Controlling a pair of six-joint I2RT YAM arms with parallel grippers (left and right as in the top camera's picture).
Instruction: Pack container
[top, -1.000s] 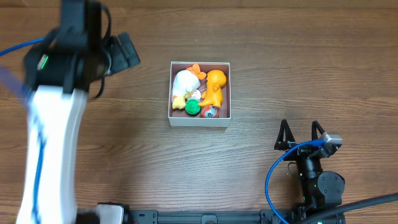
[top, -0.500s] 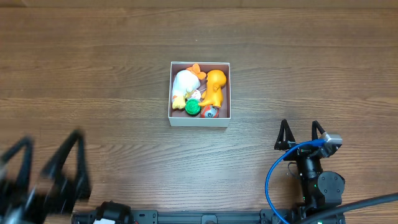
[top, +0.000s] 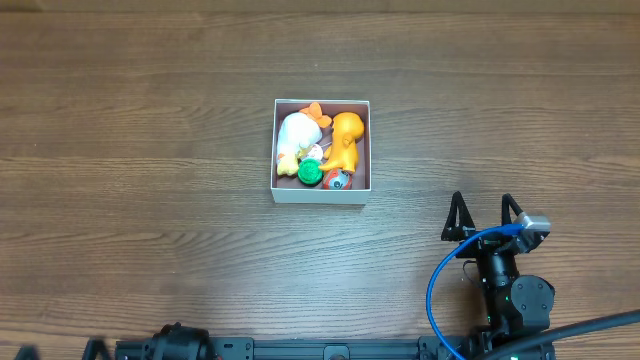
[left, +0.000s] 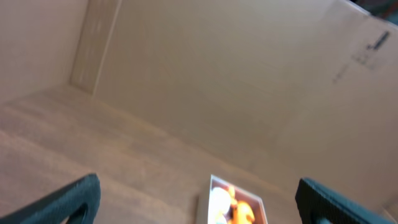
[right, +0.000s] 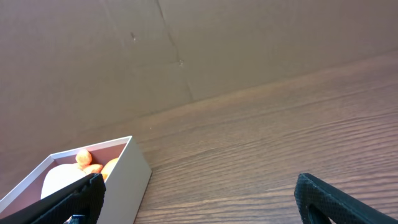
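Container (top: 320, 194) near the middle of the table (top: 150, 120), slightly toward the far edge, crowded wall to wall: white plush toy (top: 295, 133), orange toy (top: 346, 135), green round piece (top: 310, 173). Right gripper (top: 481, 200) by the near edge, right side, jaws apart, empty. Left gripper (left: 196, 185) jaws wide too, holding nothing, container well ahead of it. Risks, my judgement: a finger reaching in could snag a thin wall and skid the light container, or press the packed toys until one pops over the rim.

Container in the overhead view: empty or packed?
Packed. The container holds a white toy, an orange toy and a green piece, which cover most of its floor.
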